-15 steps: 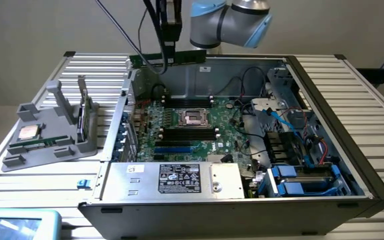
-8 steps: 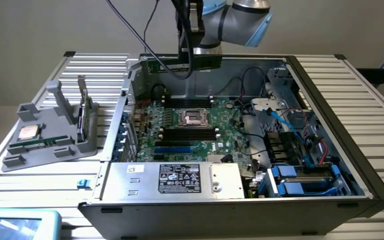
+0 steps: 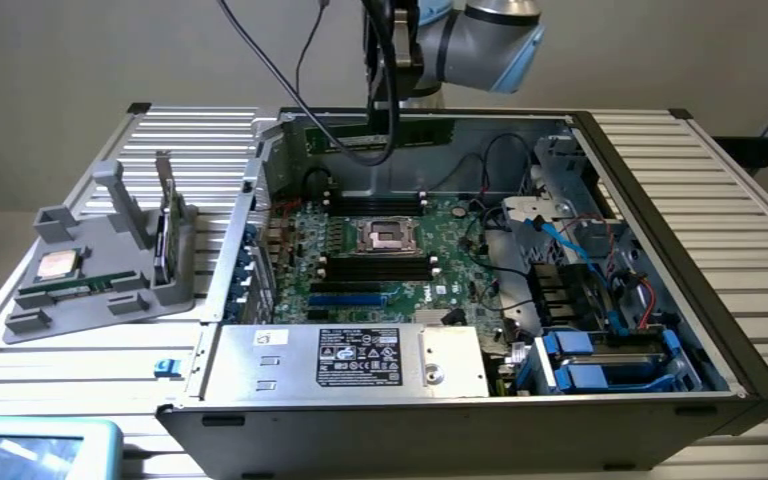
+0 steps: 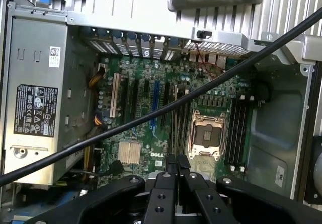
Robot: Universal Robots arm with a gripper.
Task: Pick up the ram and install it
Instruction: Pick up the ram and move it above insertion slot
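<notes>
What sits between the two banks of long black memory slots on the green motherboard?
The square silver-framed processor socket sits between the black slot banks, seen in both the exterior and wrist views.

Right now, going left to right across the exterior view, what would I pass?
Grey plastic parts holder → long thin green ram stick, clamped in the black gripper → blue plastic drive cages.
</notes>
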